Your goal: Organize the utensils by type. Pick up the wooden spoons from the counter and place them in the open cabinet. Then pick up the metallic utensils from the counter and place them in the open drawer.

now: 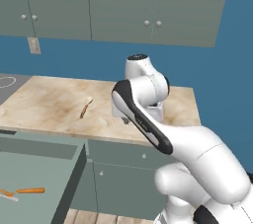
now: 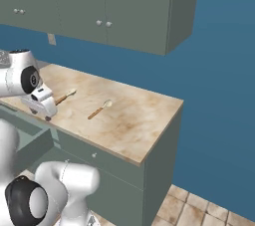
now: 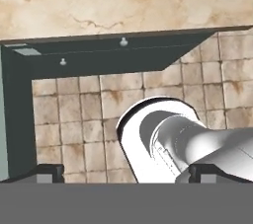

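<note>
Two wooden spoons lie on the bench (image 2: 139,120), each with a pale oval bowl and an orange-brown handle. From the right base view, one wooden spoon (image 2: 100,109) lies near the middle of the slab, and a second wooden spoon (image 2: 65,97) lies to its left, just beside the robot's hand. In the left base view one spoon (image 1: 86,107) is plainly visible on the slab, left of the arm.

One open drawer (image 1: 37,178) juts out below the bench's front edge at the lower left, a shallow grey-green box. In it lies an orange-handled utensil (image 1: 29,190), with a thin pale item (image 1: 9,196) touching its left end; what that is cannot be made out.

The end effector (image 2: 44,110) hangs over the front edge of the bench, its fingertips (image 3: 47,172) set wide apart with nothing between them. In the hand view it looks down past the slab's edge at the base cabinets (image 3: 123,53) with two small round knobs and a tiled floor (image 3: 79,119).

The bench is a beige marble-patterned slab with brown veining. Above it hang grey-green wall cabinets (image 1: 123,6), their doors closed, with four round knobs counted in the left base view. A small wall outlet (image 1: 34,45) sits on the blue wall (image 2: 219,80). The arm's white links partly block the slab's right half in the left base view.
</note>
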Controlling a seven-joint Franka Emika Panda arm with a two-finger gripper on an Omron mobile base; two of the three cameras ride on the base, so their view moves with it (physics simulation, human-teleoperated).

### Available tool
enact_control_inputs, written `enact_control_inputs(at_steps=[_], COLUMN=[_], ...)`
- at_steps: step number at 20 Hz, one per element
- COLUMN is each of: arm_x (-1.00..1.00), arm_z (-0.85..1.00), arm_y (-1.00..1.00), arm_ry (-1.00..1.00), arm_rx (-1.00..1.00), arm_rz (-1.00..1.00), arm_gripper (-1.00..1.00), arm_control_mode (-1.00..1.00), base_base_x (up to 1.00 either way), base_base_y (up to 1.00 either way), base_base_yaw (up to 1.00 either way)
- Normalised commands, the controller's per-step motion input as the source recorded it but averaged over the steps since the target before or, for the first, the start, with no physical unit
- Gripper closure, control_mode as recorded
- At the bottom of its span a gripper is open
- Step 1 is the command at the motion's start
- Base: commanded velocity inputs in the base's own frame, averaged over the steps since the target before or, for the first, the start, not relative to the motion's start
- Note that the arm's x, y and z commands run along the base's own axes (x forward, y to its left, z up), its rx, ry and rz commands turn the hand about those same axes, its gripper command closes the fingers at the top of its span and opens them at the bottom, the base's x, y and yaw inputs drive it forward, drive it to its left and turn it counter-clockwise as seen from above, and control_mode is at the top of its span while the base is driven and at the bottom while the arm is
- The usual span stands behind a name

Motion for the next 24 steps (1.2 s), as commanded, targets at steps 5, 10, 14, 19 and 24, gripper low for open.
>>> enact_control_inputs(at_steps=[5, 10, 14, 19, 24], arm_x=[0.29, 0.61, 0.62, 0.59, 0.39], arm_z=[-0.03, -0.04, -0.19, -0.34, -0.29], arm_y=[-0.59, -0.36, -0.04, 0.00, 0.00], arm_ry=[0.09, 0.01, -0.01, -0.01, -0.09], arm_rx=[0.00, 0.00, 0.00, -0.02, -0.02], arm_rz=[-0.28, -0.10, 0.00, 0.07, 0.08], arm_gripper=[-1.00, -1.00, -1.00, -1.00, -1.00], arm_control_mode=[-1.00, -1.00, -1.00, -1.00, -1.00], base_base_x=[0.00, 0.00, 0.00, 0.00, 0.00], base_base_y=[0.00, 0.00, 0.00, 0.00, 0.00], base_base_yaw=[0.00, 0.00, 0.00, 0.00, 0.00])
